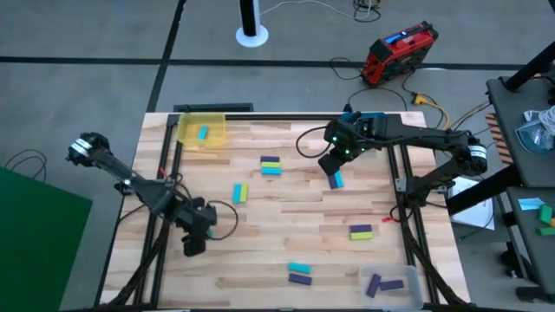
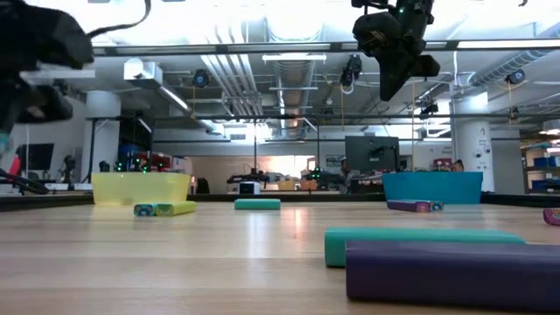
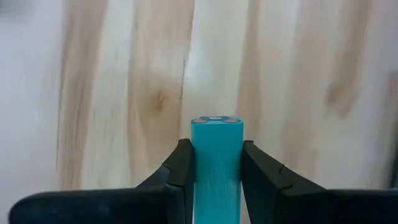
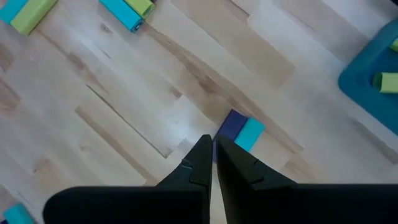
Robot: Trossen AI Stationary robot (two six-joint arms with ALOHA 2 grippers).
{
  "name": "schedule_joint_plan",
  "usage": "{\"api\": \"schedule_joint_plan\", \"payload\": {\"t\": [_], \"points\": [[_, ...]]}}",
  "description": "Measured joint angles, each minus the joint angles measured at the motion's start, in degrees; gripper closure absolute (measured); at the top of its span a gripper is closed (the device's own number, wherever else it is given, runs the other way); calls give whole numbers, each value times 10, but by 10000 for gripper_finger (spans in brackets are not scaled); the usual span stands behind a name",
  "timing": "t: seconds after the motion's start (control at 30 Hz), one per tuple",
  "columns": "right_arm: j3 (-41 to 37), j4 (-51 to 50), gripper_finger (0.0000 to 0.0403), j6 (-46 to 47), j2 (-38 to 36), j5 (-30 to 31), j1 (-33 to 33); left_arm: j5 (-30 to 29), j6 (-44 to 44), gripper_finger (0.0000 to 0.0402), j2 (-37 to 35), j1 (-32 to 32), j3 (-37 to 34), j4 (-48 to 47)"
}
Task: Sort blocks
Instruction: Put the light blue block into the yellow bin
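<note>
We are seeing the left gripper [image 3: 214,171] clenching a flat cyan plastic block [image 3: 216,165] near the wooden tabletop's [image 1: 286,217] left edge; it could slip. The right gripper [image 4: 213,152], fingers closed and empty, is hovering over a purple-and-cyan block pair [image 4: 241,129].

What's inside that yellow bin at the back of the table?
One cyan block lies in the yellow bin. From table height the bin's wall hides its inside, so only the overhead camera shows it.

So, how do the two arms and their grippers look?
Both arms are dark, built of slim jointed segments. The left arm has a white band at its elbow, and thin black cables loop beside it. The right arm shows small green lights near its wrist. The left gripper and the right gripper each have two matte black fingers that taper toward the tips.
</note>
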Motion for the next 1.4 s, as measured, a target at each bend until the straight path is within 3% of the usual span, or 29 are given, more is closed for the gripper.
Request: {"api": "schedule_joint_plan", "payload": {"t": [0.17,0.27,0.4,0.57,0.67,0.87,1.1,1.23,1.4], "points": [[0,2,390,-9,0,0,-6,-73,-41,330,-65,26,32,-75],[0,9,390,-10,0,0,-13,-107,-40,330,-94,77,56,-127],[0,23,390,-10,0,0,-24,-172,5,330,-122,183,102,-151],[0,44,390,-18,0,0,-36,-279,121,330,-130,334,171,-145],[0,47,390,-18,0,0,-43,-294,185,330,-129,435,195,-136],[0,63,390,-23,0,0,-46,-232,215,330,-121,643,178,-64],[0,71,390,-24,0,0,-48,-25,209,330,-36,851,157,-9],[0,71,390,-24,0,0,-48,1,203,330,26,899,157,-8],[0,70,390,-17,0,0,-48,-28,222,330,78,903,187,-11]]}}
